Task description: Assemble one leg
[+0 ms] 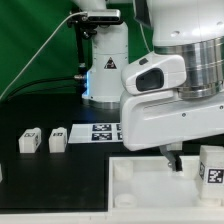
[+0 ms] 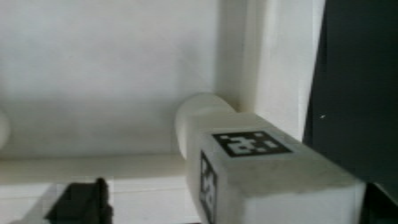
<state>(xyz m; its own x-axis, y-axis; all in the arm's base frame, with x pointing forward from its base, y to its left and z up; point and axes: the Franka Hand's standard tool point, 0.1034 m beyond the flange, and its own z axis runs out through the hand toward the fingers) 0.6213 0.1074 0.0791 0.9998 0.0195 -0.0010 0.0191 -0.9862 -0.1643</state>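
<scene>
- I see the arm (image 1: pixel 170 85) filling the exterior view's right half, with the pincer (image 1: pixel 176 160) hanging low over the white panel (image 1: pixel 140 195).
- In the exterior view the pincer's dark tips are well above the panel's top face. They do not touch it.
- The leg (image 1: pixel 212 166) stands near the pincer on the exterior view's right, at the panel's edge, and is cut off by the frame. Its black-and-white tag faces the camera.
- In the wrist view the same leg (image 2: pixel 249 160) sits close under the camera, tag upward. Its rounded end points toward the panel (image 2: pixel 107 80) behind it.
- The wrist view shows two dark fingers, one on each side of the leg; the left one is apart from it, with pale surface between them.
- The other finger is only partly in frame, so I cannot tell whether the pincer is released or clenched. Nothing shows it grasping the leg.
- I cannot tell whether the leg is seated in a socket or only resting against the panel.
- Two other legs (image 1: pixel 30 140) lie side by side on the black table (image 1: pixel 40 112), well away from the pincer toward the exterior view's left.
- The marker board (image 1: pixel 103 131) lies flat on the table between those two legs and the pincer, beyond the panel's far edge and partly hidden by the arm.
</scene>
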